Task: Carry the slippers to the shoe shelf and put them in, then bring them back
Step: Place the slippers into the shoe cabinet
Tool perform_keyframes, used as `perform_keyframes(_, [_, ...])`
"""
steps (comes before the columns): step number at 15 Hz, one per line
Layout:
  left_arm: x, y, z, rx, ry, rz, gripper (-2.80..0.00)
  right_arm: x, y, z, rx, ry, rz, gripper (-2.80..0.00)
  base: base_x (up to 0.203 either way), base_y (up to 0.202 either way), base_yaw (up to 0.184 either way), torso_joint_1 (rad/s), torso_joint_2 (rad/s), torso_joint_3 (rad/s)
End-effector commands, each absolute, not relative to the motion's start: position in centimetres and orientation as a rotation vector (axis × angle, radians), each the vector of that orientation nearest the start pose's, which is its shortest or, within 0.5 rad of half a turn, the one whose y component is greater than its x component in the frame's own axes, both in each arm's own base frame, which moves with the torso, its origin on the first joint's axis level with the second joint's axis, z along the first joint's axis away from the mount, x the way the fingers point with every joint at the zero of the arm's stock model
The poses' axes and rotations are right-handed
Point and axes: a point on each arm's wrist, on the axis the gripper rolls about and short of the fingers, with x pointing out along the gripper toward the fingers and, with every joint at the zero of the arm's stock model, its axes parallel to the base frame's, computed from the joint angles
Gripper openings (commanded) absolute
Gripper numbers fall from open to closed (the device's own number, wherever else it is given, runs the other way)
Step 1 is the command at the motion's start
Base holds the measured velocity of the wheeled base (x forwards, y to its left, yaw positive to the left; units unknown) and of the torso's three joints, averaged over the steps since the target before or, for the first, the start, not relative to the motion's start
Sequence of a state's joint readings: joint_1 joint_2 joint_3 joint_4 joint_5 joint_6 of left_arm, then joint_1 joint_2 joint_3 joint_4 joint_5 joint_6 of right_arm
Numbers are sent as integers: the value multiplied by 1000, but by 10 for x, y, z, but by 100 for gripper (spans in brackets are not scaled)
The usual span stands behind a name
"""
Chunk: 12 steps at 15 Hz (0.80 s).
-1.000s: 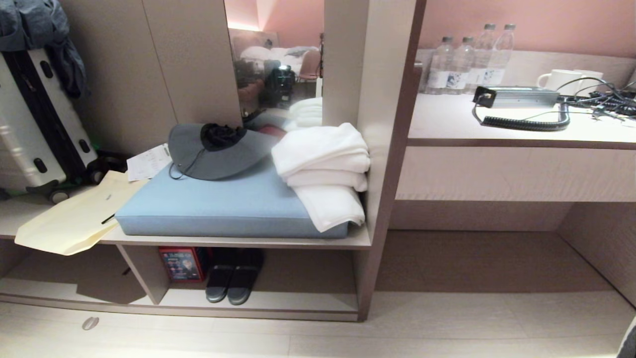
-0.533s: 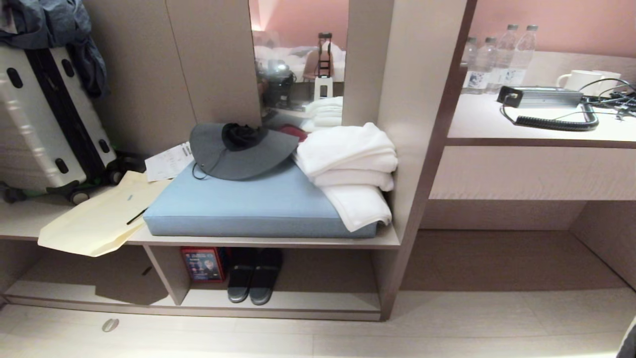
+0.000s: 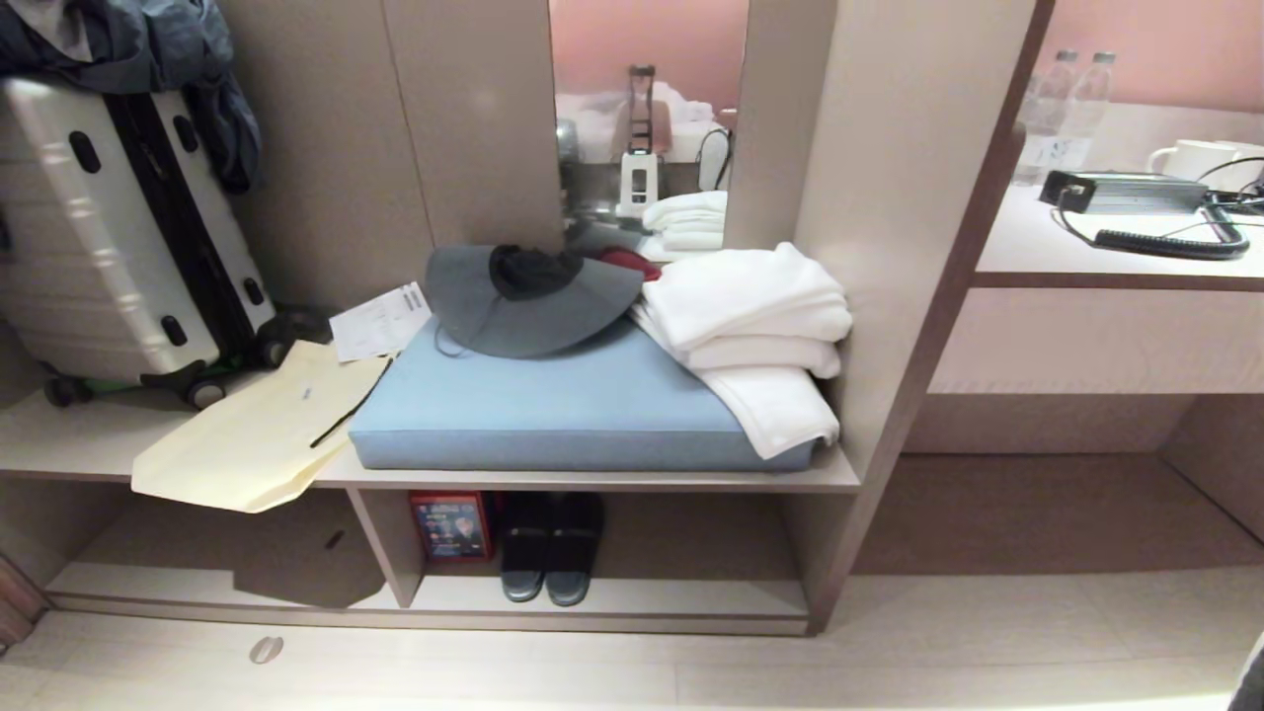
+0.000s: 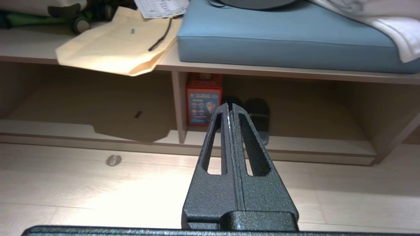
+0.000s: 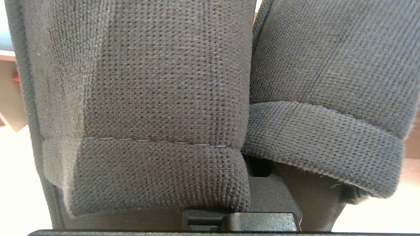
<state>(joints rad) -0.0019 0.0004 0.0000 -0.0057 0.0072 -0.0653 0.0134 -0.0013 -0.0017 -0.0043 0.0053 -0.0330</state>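
Note:
The slippers (image 5: 157, 98), two dark knitted toe bands side by side, fill the right wrist view. My right gripper (image 5: 265, 193) is shut on the slippers, and only a bit of its dark body shows beneath them. The shoe shelf (image 3: 691, 597) is the low beige cubby under the bench, split by an upright divider (image 3: 387, 548). My left gripper (image 4: 229, 106) is shut and empty, held above the pale floor and pointing at the shoe shelf (image 4: 311, 146). Neither gripper shows in the head view.
A glossier dark pair (image 3: 550, 553) and a red box (image 3: 452, 526) stand in the cubby just right of the divider. On the bench lie a blue cushion (image 3: 583, 415), hat, white towels (image 3: 760, 326), cream bag (image 3: 257, 434) overhanging the edge, and a suitcase (image 3: 109, 227). A desk (image 3: 1086, 247) is at the right.
The whole scene has slid to the right in the head view, so the camera has moved. Nothing on the shelf or the bench has shifted.

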Motion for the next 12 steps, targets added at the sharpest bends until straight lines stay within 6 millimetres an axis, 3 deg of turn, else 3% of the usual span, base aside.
perform_keyframes(1, [-23, 0, 76, -66, -8, 6, -280, -23, 0, 76, -32, -8, 20, -280, 0, 194, -2, 2, -2, 2])
perform_keyframes(12, [-23, 0, 76, -63, -5, 6, -280, -23, 0, 76, -32, -8, 20, -280, 0, 195, -2, 3, 2, 2])
